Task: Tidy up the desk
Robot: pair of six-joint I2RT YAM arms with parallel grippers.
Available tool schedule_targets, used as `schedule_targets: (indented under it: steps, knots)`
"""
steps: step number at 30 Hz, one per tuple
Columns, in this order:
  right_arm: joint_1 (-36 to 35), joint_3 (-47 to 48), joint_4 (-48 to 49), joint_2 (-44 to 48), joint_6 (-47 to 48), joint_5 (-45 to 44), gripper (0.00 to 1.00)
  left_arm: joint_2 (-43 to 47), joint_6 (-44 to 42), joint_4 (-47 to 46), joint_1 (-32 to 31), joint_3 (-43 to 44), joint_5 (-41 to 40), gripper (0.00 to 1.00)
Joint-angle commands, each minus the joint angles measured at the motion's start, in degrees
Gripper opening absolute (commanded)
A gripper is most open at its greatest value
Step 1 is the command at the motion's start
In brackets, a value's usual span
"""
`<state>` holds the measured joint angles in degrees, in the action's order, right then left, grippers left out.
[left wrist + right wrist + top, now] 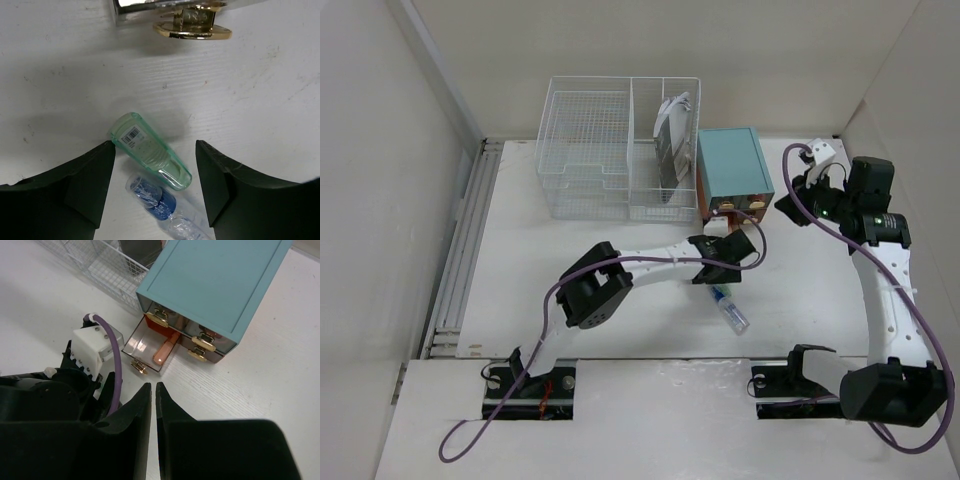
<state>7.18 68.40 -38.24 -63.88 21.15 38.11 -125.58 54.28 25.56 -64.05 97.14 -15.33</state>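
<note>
Top view: the large flat white matte worktop [650, 320] carries a teal drawer box [732, 165], with a clear green plastic tube [720, 295] just before it; left wrist: the wide-open, empty left fingers [85, 190] straddle that tube, so closing on it seems next; right wrist: the right fingers [130, 430] are nearly together, empty, beside the box.

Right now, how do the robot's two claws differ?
The left gripper is open; the right gripper is shut. The left gripper hangs over a small green bottle lying on the desk; the right gripper holds nothing and faces the teal drawer box. Both have two black fingers.
</note>
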Motion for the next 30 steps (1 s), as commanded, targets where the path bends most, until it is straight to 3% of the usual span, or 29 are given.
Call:
schedule_targets:
  steps: [1,10,18,26,30]
  knots:
    - [0.99,-0.37,2.2,1.3,0.91,2.76,0.14,-2.12,3.81,6.78,-0.11,3.57,-0.58,0.63]
    - [1.52,-0.37,1.15,1.83,1.44,3.9,0.14,-3.18,8.74,12.4,-0.11,4.63,0.13,0.63]
    - [2.05,-0.37,0.62,1.83,1.44,4.96,0.14,-3.71,9.97,16.54,-0.11,4.2,-1.98,0.5]
    - [2.58,0.15,0.09,2.35,1.44,5.49,0.14,-6.08,9.44,16.54,-0.11,4.19,-0.75,0.48]
    - [3.1,0.15,0.09,2.35,1.97,6.01,0.14,-6.08,9.44,16.54,-0.11,4.19,-0.22,0.29]
